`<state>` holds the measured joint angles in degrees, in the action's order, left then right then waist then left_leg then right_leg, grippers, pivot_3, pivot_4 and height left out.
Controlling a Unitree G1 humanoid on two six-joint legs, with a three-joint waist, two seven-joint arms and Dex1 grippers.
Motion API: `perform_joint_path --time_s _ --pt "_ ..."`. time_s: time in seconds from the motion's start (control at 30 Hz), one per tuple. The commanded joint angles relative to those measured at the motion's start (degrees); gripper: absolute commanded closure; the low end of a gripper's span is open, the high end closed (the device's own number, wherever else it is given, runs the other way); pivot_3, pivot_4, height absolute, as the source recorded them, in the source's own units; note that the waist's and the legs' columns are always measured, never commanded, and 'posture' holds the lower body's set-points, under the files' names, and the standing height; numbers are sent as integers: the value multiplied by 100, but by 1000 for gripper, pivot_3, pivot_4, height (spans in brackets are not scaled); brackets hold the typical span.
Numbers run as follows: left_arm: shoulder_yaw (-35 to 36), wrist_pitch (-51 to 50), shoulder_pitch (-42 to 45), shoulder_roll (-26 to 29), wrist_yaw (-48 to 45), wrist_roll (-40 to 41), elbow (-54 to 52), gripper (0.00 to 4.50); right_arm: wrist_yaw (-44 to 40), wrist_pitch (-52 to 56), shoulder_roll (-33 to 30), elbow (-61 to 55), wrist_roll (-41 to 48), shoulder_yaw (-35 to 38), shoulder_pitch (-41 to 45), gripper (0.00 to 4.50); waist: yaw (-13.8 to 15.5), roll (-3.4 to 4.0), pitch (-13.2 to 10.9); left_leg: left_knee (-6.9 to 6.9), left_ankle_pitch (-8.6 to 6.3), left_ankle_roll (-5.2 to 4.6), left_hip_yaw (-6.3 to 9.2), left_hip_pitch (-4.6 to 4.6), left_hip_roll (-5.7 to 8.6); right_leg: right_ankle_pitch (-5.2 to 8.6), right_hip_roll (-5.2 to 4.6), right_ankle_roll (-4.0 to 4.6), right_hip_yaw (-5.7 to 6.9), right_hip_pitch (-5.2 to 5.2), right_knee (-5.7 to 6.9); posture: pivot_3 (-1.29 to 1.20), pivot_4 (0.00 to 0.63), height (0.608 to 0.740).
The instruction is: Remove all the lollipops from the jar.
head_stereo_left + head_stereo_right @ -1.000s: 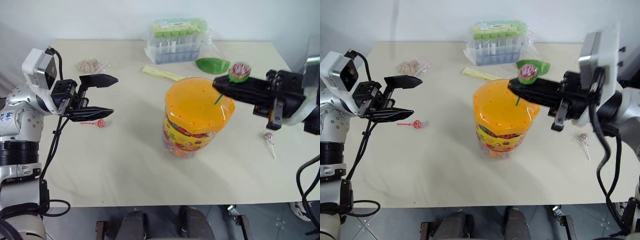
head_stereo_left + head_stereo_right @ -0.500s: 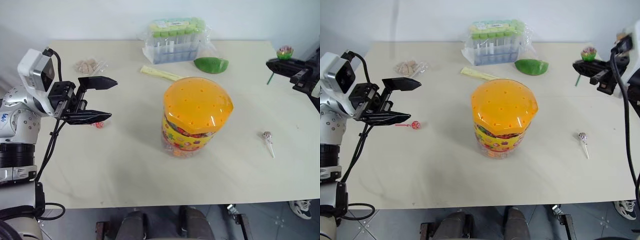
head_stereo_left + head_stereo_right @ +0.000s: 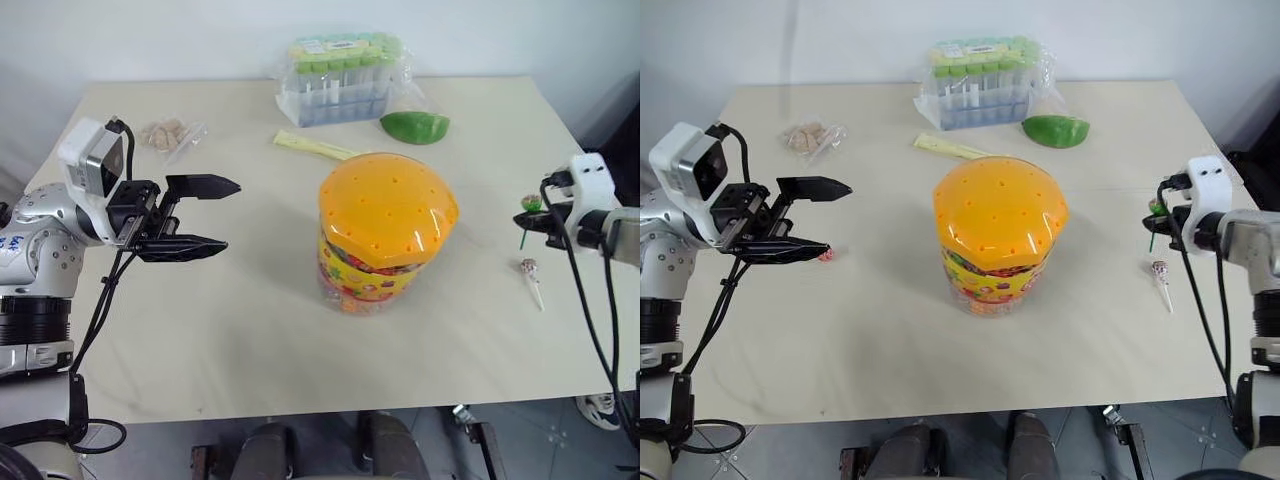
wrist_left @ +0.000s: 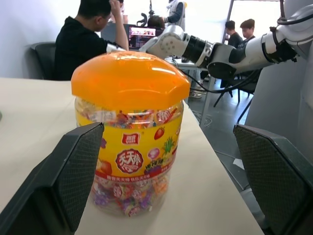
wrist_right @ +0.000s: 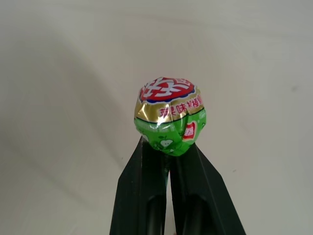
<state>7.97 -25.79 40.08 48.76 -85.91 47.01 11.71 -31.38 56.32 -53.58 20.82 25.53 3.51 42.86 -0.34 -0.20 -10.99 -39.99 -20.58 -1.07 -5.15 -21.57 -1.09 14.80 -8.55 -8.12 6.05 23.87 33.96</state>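
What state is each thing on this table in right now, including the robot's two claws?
Jar: upright, orange lid on.
Green lollipop: pinched in the right gripper, held above the table.
White lollipop: lying loose on the table.
Red lollipop: lying on the table by the left gripper.
Left gripper: open, holding nothing.
Pack of green-capped tubes: sealed, lying at the table's far side.

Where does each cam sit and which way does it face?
Left and right eye views: on the head, looking forward and down at the table; both arms show.
Left wrist view: looks level along the open left gripper at the jar; its fingers frame it.
Right wrist view: looks along the shut right gripper at the green lollipop.
Shared: jar, lollipop.
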Motion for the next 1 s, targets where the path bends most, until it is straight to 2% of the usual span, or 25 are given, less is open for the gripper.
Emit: perform_joint_path --time_s 0.03,0.07,0.43,0.63,0.73,0.83,0.9,1.0 --pt "199 -104 -98 83 46 -70 -288 0 117 -18 72 26 -224 229 -146 3899 30 0 0 0 0 0 1 0 0 0 0 0 0 0 1 0 150 740" --pt "206 -159 -151 107 118 -112 -330 0 146 3 123 4 -229 292 -230 3724 31 0 0 -1 0 0 1 0 0 0 0 0 0 -1 0 0 150 740" --pt "156 -522 -277 121 1087 -707 -537 0 -11 249 125 -1154 -68 847 -953 148 14 1 0 -1 0 2 1 1 -1 0 0 -1 0 -1 1 0 150 740" --pt "68 -572 -294 179 1261 -976 -462 0 -929 54 -45 -2874 690 1594 -1735 66 39 0 0 -1 -1 3 2 1 0 -1 1 -2 0 -2 1 0 150 740" --pt "102 -516 -289 78 1303 -1043 -321 0 -1483 -559 21 -3550 886 1822 -2278 66 43 0 0 -1 -1 4 2 2 0 -1 1 -2 0 -3 1 0 150 740" --pt "93 -259 -340 72 1197 -1222 -105 0 -2530 -1600 50 -4137 949 1927 -3234 66 69 -1 0 0 -2 5 2 5 1 -1 2 -3 0 -6 0 0 150 740" --pt "181 -122 -426 84 1176 -1285 45 0 -3132 -2186 41 -4249 907 1914 -3821 66 80 0 0 0 -3 4 1 5 3 -2 2 -4 0 -8 -5 0 150 740" --pt "297 63 -606 141 1119 -1347 171 0 -3607 -2756 64 -4161 857 1852 -4263 66 80 -1 0 -3 -5 2 0 11 4 -4 1 -8 -1 -15 -7 0 150 740"
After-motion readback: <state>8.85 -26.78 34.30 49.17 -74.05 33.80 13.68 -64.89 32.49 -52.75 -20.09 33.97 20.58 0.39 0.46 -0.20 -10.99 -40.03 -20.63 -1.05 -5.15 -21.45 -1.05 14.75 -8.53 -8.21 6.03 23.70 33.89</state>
